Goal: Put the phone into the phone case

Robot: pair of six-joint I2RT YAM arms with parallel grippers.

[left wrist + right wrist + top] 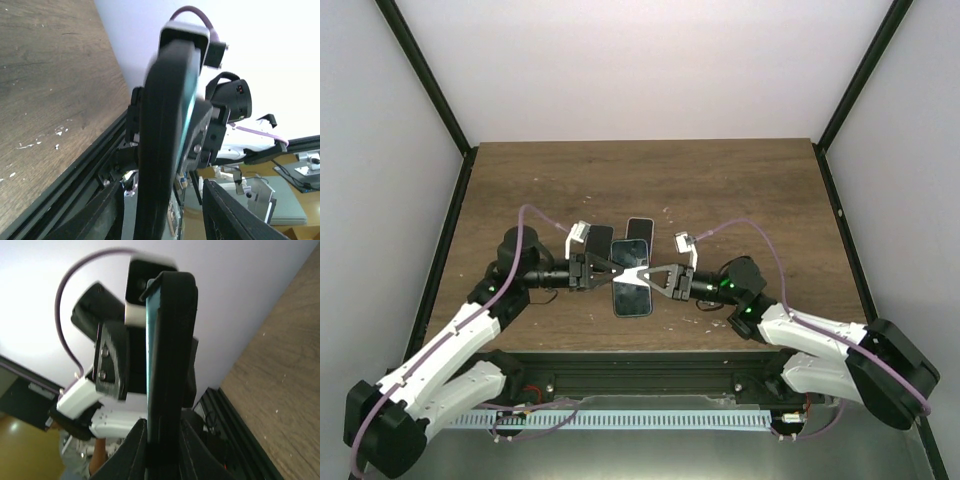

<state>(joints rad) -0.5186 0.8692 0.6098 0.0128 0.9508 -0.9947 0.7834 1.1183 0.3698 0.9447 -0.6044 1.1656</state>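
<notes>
Right tool [163, 442] tight on phone [149, 355] in phone case [176, 340], left tool [162, 212] slack astride, table [280, 390] below.

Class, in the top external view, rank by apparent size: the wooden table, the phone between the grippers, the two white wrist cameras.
Largest: the wooden table.
Next: the phone.
Smallest: the left wrist camera and the right wrist camera; they look alike, so they stay unranked.

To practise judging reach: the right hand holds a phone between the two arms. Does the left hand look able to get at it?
Probably yes: the phone stands edge-on between the open fingers of the left hand; the right hand grips it from the opposite side, leaving this side free.
</notes>
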